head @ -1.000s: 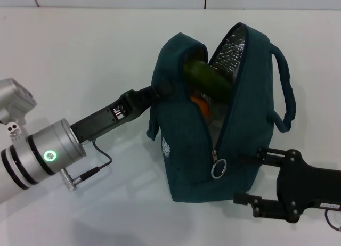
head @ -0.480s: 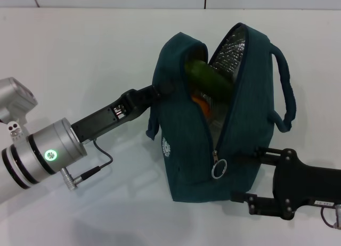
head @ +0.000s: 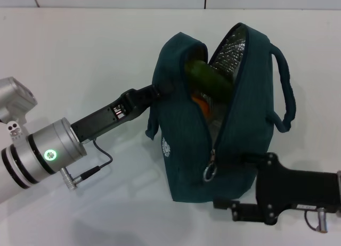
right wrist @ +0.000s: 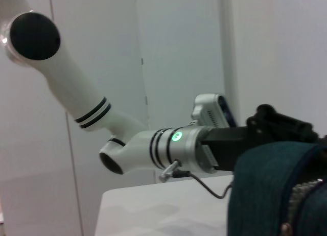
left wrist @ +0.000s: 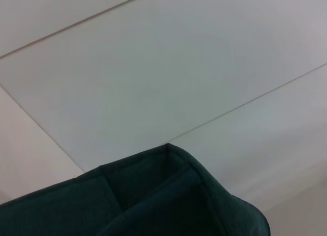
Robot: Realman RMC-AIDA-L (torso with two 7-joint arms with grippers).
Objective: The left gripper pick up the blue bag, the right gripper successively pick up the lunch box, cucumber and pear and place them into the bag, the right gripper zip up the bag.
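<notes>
The right end effector (head: 226, 185) has slid leftward along the blue bag (head: 186, 150) base, fingers spread, zip ring (head: 209, 173) just left of them, zip running up and away; the left end effector (head: 160, 91) pinches the bag's rim.

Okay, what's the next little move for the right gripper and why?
Probably close on the ring zip pull: the right gripper sits open beside it, the blue bag gapes unzipped with the cucumber inside, and the left gripper holds its rim.
</notes>
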